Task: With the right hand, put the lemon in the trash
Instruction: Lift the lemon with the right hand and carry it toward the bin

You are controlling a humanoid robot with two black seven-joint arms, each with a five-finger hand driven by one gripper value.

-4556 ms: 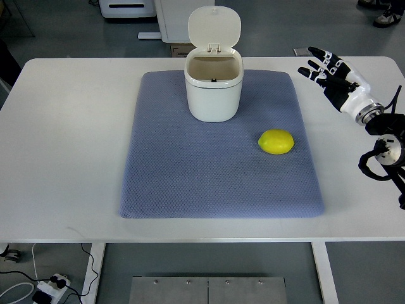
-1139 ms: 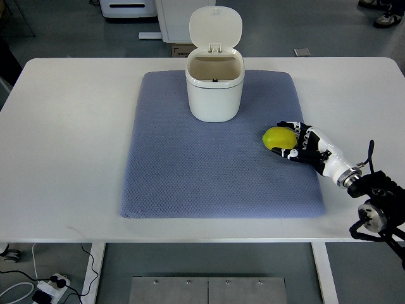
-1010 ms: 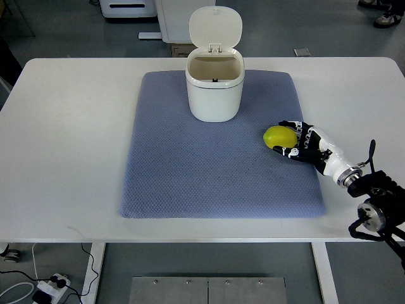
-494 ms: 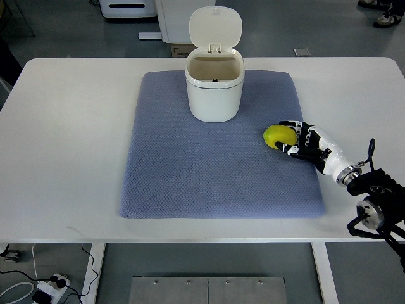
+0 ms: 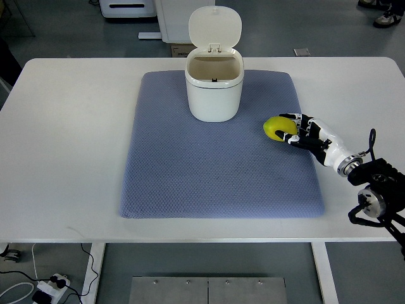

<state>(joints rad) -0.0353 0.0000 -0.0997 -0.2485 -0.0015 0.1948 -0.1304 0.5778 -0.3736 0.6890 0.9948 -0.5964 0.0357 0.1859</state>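
A yellow lemon (image 5: 274,127) is at the right side of the blue-grey mat (image 5: 190,171), held in my right hand (image 5: 293,129), whose black-and-white fingers (image 5: 294,137) curl around its right side. It looks lifted slightly off the mat. The arm comes in from the lower right. A white trash bin (image 5: 214,85) stands at the mat's back centre with its lid (image 5: 214,26) flipped up and its inside visible. The lemon is to the right of the bin and nearer to me. The left arm does not show.
The mat lies on a white table (image 5: 63,126). Behind the table stand white equipment (image 5: 130,7) and a cardboard box (image 5: 180,49). Cables and a power strip (image 5: 47,288) lie on the floor at lower left.
My right hand came down from the table's back right and closed around the lemon. In the last second hand and lemon have shifted up and a little toward the bin.
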